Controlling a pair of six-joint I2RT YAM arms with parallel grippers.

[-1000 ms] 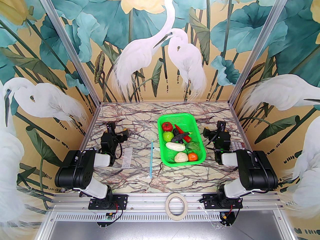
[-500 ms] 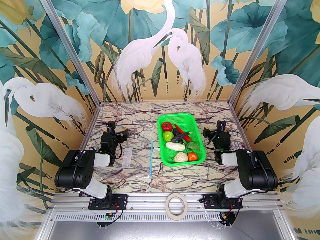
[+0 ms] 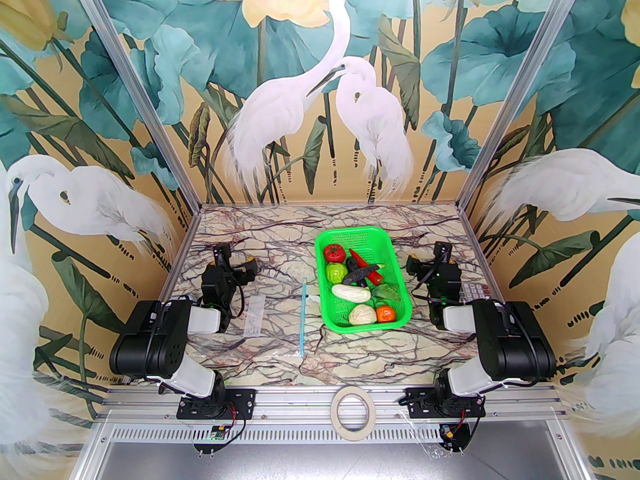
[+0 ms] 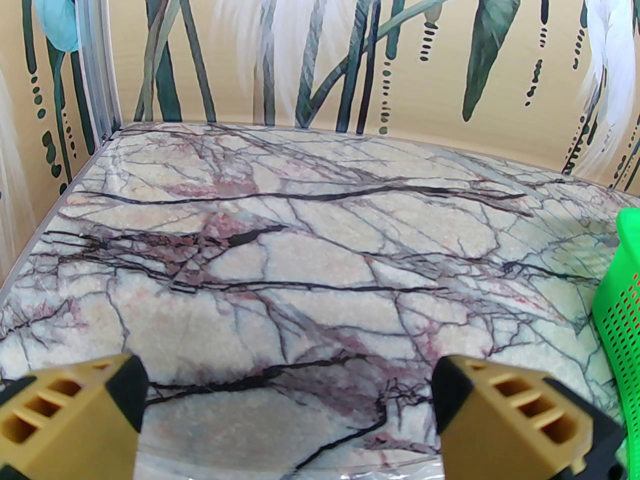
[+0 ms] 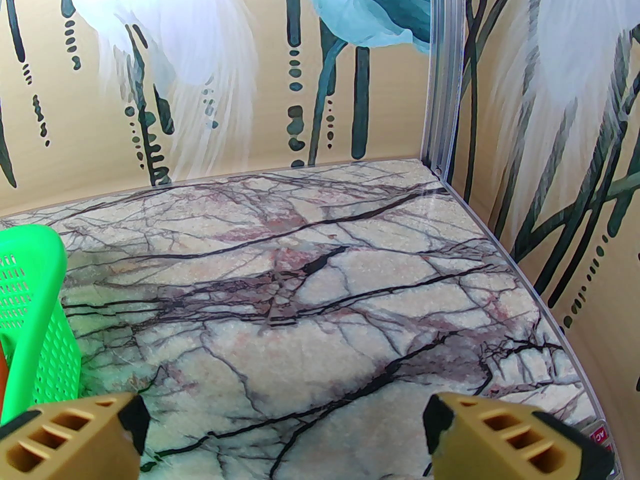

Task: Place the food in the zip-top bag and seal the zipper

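Top external showed nothing begun: food [image 3: 351,293] lay in the basket [image 3: 350,230] mid-worktop, the zip-top bag [image 3: 277,318] seemingly empty at its 9 o'clock, left fingers [image 4: 75,413] and right fingers [image 5: 500,433] wide, empty.

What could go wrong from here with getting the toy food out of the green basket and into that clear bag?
The zip-top bag lies flat and nearly invisible on the marble table. The open left gripper may fail to pinch just one layer at the zipper.
The food is crowded in the green basket, with the chili lying against the eggplant. The open right gripper could catch two pieces or tip one out.
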